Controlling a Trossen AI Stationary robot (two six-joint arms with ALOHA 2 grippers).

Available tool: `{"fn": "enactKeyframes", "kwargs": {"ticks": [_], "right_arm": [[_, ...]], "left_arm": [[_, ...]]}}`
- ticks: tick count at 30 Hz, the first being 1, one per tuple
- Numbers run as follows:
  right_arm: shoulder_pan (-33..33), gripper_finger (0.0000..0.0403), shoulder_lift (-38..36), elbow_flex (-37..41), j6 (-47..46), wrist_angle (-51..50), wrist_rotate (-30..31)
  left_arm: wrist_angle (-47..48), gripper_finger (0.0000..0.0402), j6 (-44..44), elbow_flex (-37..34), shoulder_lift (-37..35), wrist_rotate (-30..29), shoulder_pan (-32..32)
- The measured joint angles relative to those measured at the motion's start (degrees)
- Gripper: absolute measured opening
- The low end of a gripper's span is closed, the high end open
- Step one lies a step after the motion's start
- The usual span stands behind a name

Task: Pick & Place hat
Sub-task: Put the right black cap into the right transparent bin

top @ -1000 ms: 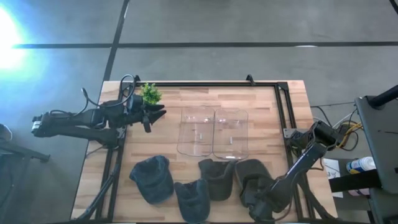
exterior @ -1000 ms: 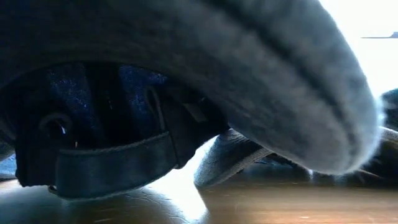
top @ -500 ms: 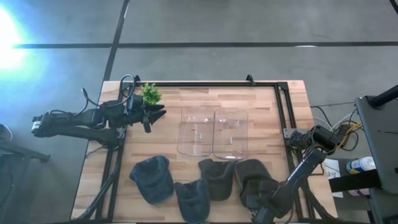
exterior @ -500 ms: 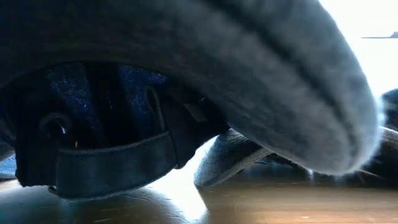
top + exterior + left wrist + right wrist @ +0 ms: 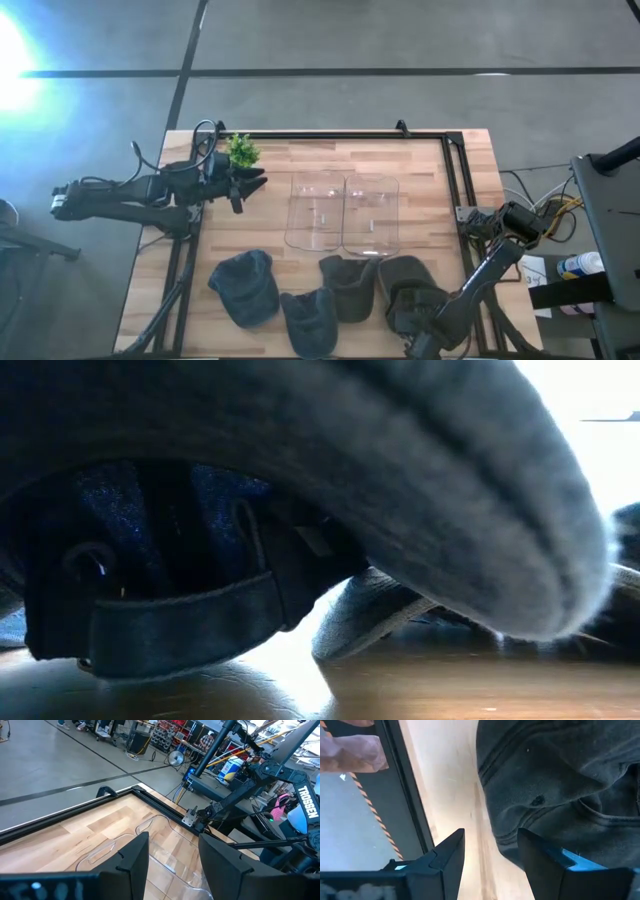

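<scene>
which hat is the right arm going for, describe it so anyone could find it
Start at the clear plastic bins in the middle of the wooden table; a row of four dark hats lies along the near edge below them. It is the rightmost hat, the only one with the open right gripper right at its near edge.

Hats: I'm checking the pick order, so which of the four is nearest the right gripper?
The rightmost hat, by the table's front right corner: the right gripper hangs over its edge, jaws open.
</scene>
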State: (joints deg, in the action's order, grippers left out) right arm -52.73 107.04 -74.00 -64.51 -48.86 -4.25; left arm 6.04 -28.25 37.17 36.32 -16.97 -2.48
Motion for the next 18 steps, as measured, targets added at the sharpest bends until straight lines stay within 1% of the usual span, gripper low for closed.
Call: {"fn": "enactKeyframes", "kwargs": {"ticks": [3, 12, 15, 18], "right_arm": [[0.0, 0.0176, 0.01, 1.28, -0.01, 0.28, 0.12], [-0.02, 0.0176, 0.04, 6.89, -2.07, 7.52, -1.54], [-0.02, 0.0175, 0.01, 8.01, -2.83, 8.47, -1.54], [0.14, 0.0164, -0.15, 8.57, -2.82, 8.74, -1.29]], "left_arm": [[0.0, 0.0165, 0.02, 0.0, 0.0, 0.02, 0.0], [0.0, 0.0165, 0.0, 0.0, 0.0, 0.61, -0.02], [0.0, 0.0165, 0.0, 0.0, 0.0, 0.61, -0.02], [0.0, 0.0165, 0.0, 0.0, 0.0, 0.61, -0.02]]}}
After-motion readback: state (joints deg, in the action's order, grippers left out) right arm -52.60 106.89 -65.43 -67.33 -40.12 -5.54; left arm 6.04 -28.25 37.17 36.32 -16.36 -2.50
